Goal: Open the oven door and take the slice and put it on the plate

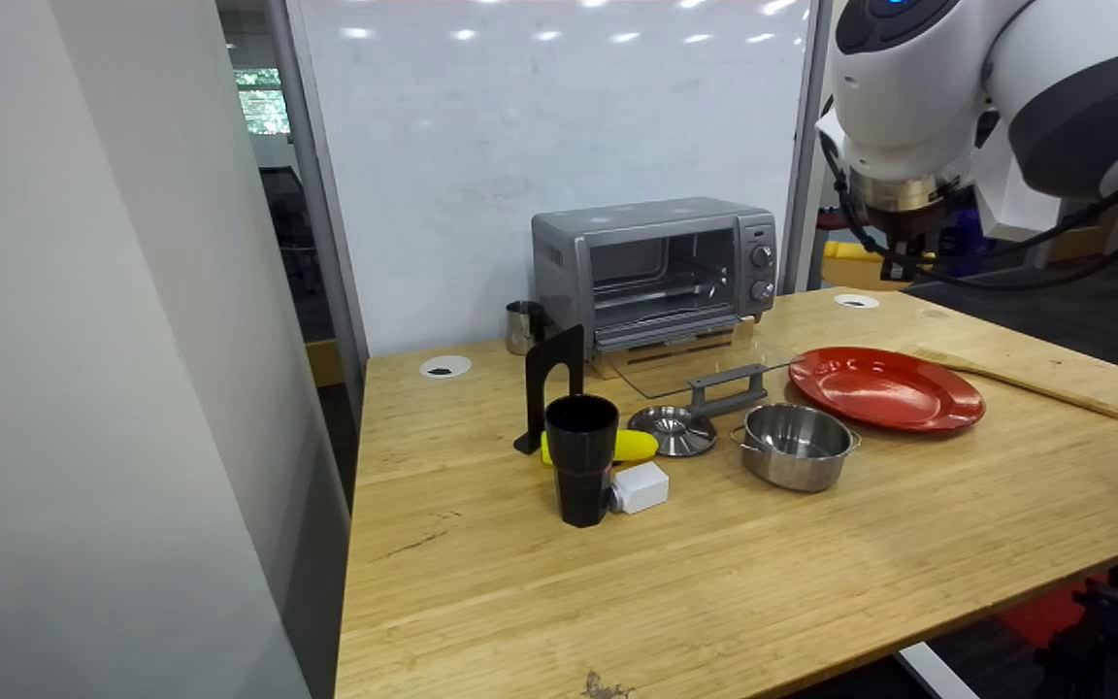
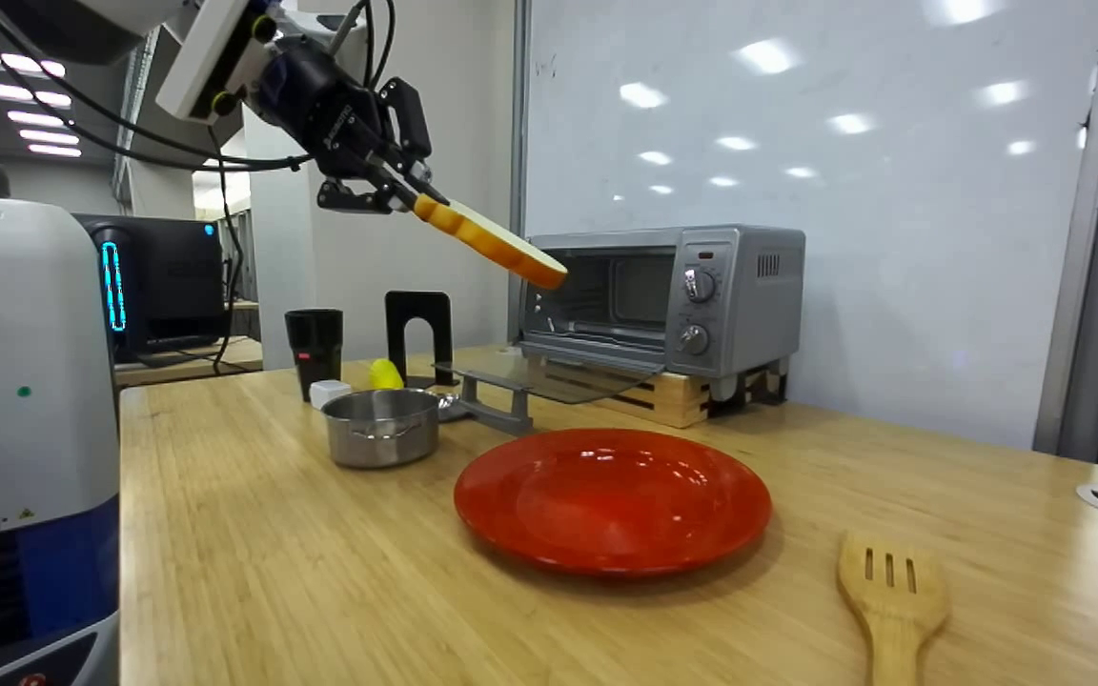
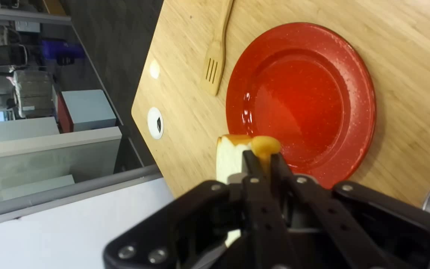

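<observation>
My gripper (image 2: 423, 193) is shut on one end of the slice (image 2: 492, 243), a flat pale piece with an orange-brown edge, held in the air and tilted downward. In the wrist view the slice (image 3: 228, 160) shows beside and between the fingertips of the gripper (image 3: 263, 160). Below it, on the table, lies the round red plate (image 3: 301, 97), seen in both exterior views too (image 2: 611, 505). The oven door (image 1: 666, 367) is lowered, its glass lying out flat in front of the toaster oven (image 1: 656, 267) with the handle toward the table's front.
Near the plate stand a steel pot (image 1: 797, 451), a steel lid (image 1: 677, 433) and a wooden spatula (image 2: 892, 591). Farther along are a black cup (image 1: 582, 466), a white block (image 1: 641, 487), a yellow object (image 1: 635, 446), a black bookend (image 1: 538, 388) and a steel jug (image 1: 520, 328).
</observation>
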